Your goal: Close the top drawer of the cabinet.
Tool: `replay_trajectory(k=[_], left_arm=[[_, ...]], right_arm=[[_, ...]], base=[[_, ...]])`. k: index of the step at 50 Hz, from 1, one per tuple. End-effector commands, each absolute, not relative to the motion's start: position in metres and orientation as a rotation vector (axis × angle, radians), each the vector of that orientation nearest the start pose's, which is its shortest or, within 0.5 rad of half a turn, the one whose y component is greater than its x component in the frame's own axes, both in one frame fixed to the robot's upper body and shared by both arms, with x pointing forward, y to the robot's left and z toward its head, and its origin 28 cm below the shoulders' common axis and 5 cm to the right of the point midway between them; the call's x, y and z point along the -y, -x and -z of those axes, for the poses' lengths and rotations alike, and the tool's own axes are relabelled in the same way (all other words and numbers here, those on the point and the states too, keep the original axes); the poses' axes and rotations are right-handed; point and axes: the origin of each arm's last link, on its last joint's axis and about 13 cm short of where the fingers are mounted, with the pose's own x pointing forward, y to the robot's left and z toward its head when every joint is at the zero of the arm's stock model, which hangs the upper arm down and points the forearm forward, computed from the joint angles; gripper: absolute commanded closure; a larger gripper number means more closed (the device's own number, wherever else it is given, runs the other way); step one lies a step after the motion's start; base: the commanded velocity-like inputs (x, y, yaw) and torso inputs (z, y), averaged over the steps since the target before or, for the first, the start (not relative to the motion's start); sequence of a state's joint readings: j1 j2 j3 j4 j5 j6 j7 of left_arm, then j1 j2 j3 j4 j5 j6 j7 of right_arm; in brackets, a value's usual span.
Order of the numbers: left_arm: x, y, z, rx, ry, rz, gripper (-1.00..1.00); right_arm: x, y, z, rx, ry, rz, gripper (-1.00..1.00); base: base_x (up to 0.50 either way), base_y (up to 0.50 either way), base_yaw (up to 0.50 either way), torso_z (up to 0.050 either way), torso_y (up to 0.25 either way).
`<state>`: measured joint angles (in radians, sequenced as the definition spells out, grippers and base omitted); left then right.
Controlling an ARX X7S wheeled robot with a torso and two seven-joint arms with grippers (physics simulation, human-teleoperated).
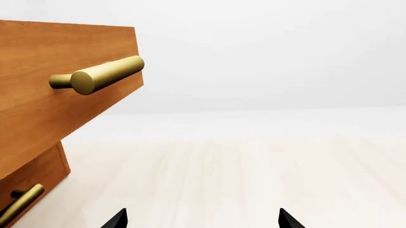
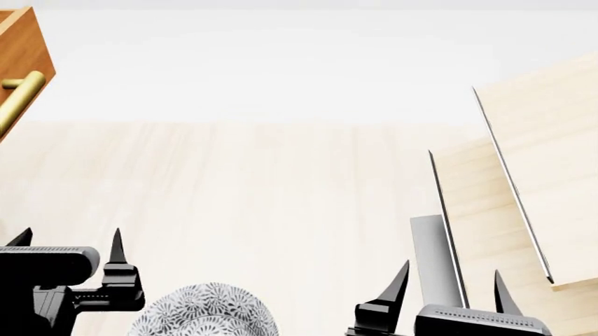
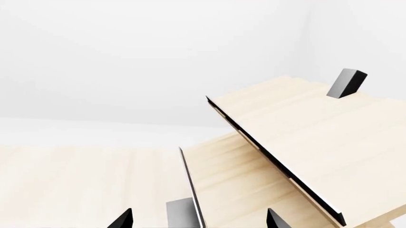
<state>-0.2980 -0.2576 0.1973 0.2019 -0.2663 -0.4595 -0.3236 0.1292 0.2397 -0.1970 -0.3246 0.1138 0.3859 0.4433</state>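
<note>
The top drawer (image 1: 57, 109) of the orange-brown cabinet (image 1: 35, 178) sticks out beyond the lower drawer front, its brass bar handle (image 1: 101, 75) pointing toward the camera. A corner of the drawer (image 2: 19, 52) and its handle (image 2: 19, 98) show at the far left of the head view. My left gripper (image 1: 201, 219) is open and empty, low and well apart from the drawer; it also shows in the head view (image 2: 67, 245). My right gripper (image 3: 198, 219) is open and empty in front of the pale shelf rack, seen in the head view too (image 2: 450, 280).
A second brass handle (image 1: 19, 204) sits on the lower drawer front. A pale light-wood shelf rack (image 2: 533, 189) with dark-edged boards stands at the right, also in the right wrist view (image 3: 304, 142). A patterned grey bowl (image 2: 201, 311) lies at the bottom between my arms. Light wood floor (image 2: 262, 189) spreads ahead.
</note>
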Motion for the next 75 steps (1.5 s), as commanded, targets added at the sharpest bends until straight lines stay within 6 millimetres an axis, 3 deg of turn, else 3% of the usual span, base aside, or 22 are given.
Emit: replay_trajectory(k=[1,9,19,22,26,30,56,63,75], left_arm=[[-0.223,-0.304,-0.101,-0.027,-0.11,-0.081,-1.0],[-0.227,-0.329,-0.093,-0.025,-0.183,-0.081,-1.0],[-0.238,-0.379,-0.084,-0.069,-0.258,-0.139,-1.0],[-0.248,-0.397,-0.089,-0.103,-0.251,-0.196,-1.0],[-0.258,-0.404,-0.105,-0.128,-0.234,-0.239,-1.0],[-0.267,-0.408,-0.117,-0.143,-0.218,-0.266,-1.0],[-0.309,-0.403,-0.13,-0.218,-0.113,-0.437,-1.0],[-0.322,-0.404,-0.143,-0.213,-0.077,-0.473,-1.0],[-0.361,-0.396,-0.175,-0.275,0.204,-0.47,-1.0]], right_arm=[[0.105,-0.23,-0.078,0.058,0.144,0.222,-1.0],[0.105,-0.232,-0.076,0.051,0.143,0.224,-1.0],[0.104,-0.234,-0.073,0.041,0.147,0.224,-1.0],[0.103,-0.234,-0.072,0.04,0.146,0.221,-1.0],[0.103,-0.234,-0.072,0.038,0.147,0.219,-1.0],[0.103,-0.234,-0.072,0.038,0.146,0.219,-1.0],[0.104,-0.236,-0.072,0.031,0.149,0.218,-1.0],[0.103,-0.238,-0.072,0.029,0.151,0.218,-1.0],[0.103,-0.24,-0.071,0.026,0.153,0.221,-1.0]], base=[[0.0,0.0,0.0,0.0,0.0],[0.0,0.0,0.0,0.0,0.0],[0.0,0.0,0.0,0.0,0.0],[0.0,0.0,0.0,0.0,0.0],[0.0,0.0,0.0,0.0,0.0],[0.0,0.0,0.0,0.0,0.0],[0.0,0.0,0.0,0.0,0.0],[0.0,0.0,0.0,0.0,0.001],[0.0,0.0,0.0,0.0,0.0]])
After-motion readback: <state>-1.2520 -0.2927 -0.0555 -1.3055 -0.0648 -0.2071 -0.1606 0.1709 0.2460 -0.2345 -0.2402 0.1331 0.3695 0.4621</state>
